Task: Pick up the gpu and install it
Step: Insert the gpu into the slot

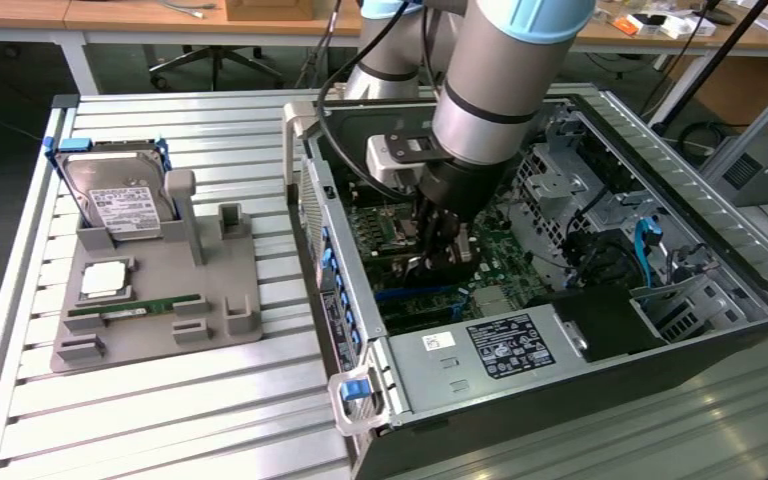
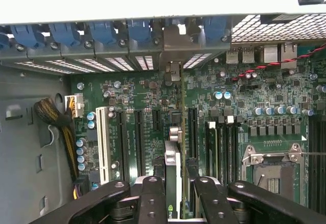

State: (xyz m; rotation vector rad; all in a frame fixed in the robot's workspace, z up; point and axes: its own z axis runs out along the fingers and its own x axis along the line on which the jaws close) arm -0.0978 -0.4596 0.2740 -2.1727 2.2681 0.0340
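My gripper (image 1: 442,252) is lowered into the open computer case (image 1: 357,320), over the green motherboard (image 1: 498,245). It is shut on the gpu (image 2: 174,158), a thin dark card seen edge-on between the two black fingers (image 2: 153,198). The card stands upright over the motherboard's expansion slots (image 2: 136,137), and its metal end bracket (image 2: 173,71) reaches toward the rear slot openings with blue latches (image 2: 137,33). In the exterior view the gpu (image 1: 448,262) is mostly hidden by the gripper. I cannot tell whether its lower edge sits in a slot.
A grey holder (image 1: 157,310) on the slatted table (image 1: 157,420) at the exterior view's left carries a hard drive (image 1: 117,200), a processor (image 1: 104,280) and a green memory stick (image 1: 137,308). Inside the case are the power supply (image 1: 491,350), drive cages (image 1: 558,190) and an empty processor socket (image 2: 272,170).
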